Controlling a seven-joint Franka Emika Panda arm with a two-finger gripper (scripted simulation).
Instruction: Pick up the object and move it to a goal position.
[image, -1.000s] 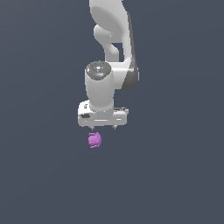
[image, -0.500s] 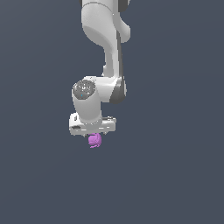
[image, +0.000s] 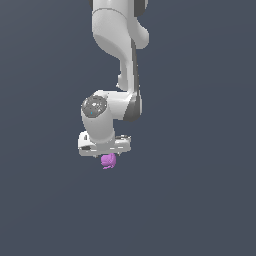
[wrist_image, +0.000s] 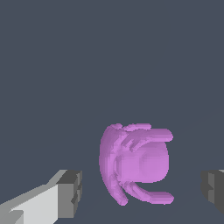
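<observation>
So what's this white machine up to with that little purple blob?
A white robot arm is reaching down over the small purple object, a lumpy rounded thing lying on a plain grey surface. Its gripper is open, with one finger on each side of the object and a gap on both sides, so nothing is gripped yet. The likely next move is to close and lift it.

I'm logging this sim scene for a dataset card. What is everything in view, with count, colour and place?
purple object: one, bright magenta, lumpy with curved protrusions; lies between the two fingertips with a gap on each side, just below the gripper in the exterior view.
ground surface: one, plain dark grey-blue, fills the background.
gripper: one, white body with dark grey fingertips; open around the object, not touching it.
Panda arm: one, white, reaching down from the exterior view's top.
</observation>
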